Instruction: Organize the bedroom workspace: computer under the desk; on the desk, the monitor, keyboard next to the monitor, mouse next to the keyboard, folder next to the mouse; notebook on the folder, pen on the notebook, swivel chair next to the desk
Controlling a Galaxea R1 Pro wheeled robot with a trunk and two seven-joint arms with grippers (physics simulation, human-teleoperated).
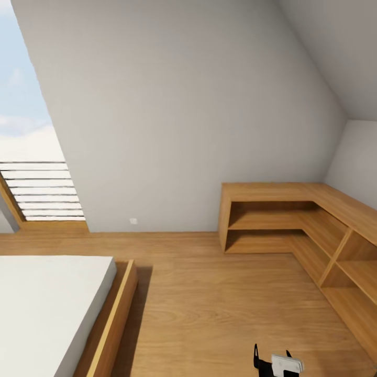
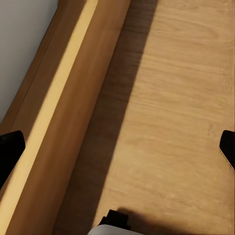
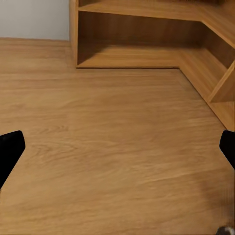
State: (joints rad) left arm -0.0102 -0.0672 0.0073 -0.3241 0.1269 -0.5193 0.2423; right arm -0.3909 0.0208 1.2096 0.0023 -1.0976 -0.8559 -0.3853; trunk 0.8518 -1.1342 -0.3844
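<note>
— While the head camera is looking across the bedroom (image 1: 199, 104), what are you seeing?

— I am looking at a sloped grey wall, a skylight window (image 1: 26, 136) with slats at the left, and an oak plank floor (image 1: 209, 303). A bed (image 1: 47, 303) with a white mattress in a wooden frame is sitting at the lower left. A low L-shaped wooden shelf unit (image 1: 293, 225) is running along the back wall and turning down the right side; its compartments are open.

— And the arms?

— At the bottom edge of the head view, part of the right arm is poking in, two black prongs beside a white piece. From the wrist cameras, the left gripper (image 2: 117, 152) is hanging over the floor just beside the bed frame (image 2: 63, 112), with its black fingertips (image 2: 10, 152) sitting far apart at the two edges of the picture, so it is released and holding nothing. The right gripper (image 3: 117, 152) is facing the floor and the corner of the shelf unit (image 3: 147, 34), its fingertips (image 3: 10, 152) likewise spread wide, released and empty.

— Where is the task's thing?

— I am inside the bedroom itself, facing the wall between the skylight and the shelves.
</note>
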